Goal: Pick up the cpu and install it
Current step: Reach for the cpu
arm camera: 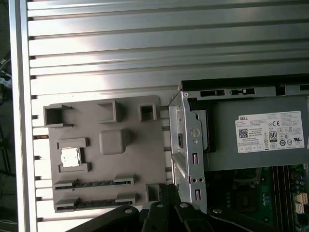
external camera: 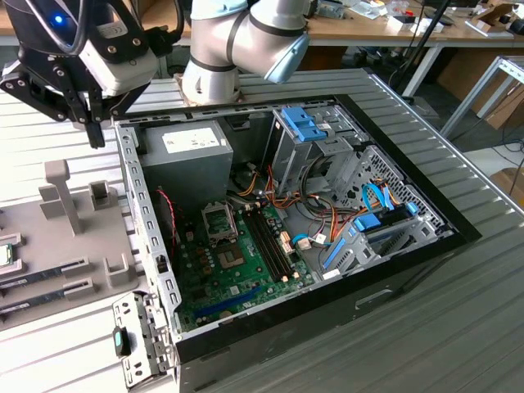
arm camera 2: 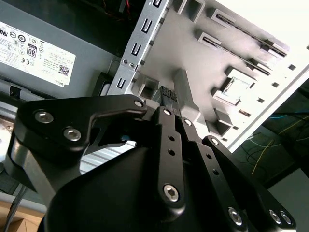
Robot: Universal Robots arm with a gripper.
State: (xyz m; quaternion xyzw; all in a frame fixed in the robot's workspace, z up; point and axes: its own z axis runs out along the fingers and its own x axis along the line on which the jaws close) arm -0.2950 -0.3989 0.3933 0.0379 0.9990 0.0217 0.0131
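Note:
The cpu (arm camera: 70,157) is a small silvery square lying in a pocket of the grey parts tray (arm camera: 135,159), beside the open computer case. The exterior view has the cpu (external camera: 4,255) at its far left edge, and it also shows in the second wrist view (arm camera 2: 236,84). My gripper (external camera: 96,131) hangs above the tray's far end, near the case's corner and well above the cpu. Its black fingers (arm camera 2: 166,113) are shut together with nothing between them. On the green motherboard, the socket (external camera: 229,259) lies bare with its bracket (external camera: 216,219) swung up.
The grey power supply box (external camera: 184,155) fills the case's corner nearest my gripper. The case's metal wall (arm camera: 186,145) stands between tray and motherboard. Memory strips (arm camera: 94,182) lie in tray slots next to the cpu, and grey posts (external camera: 61,192) rise from the tray. Drive cages and cables crowd the exterior view's right.

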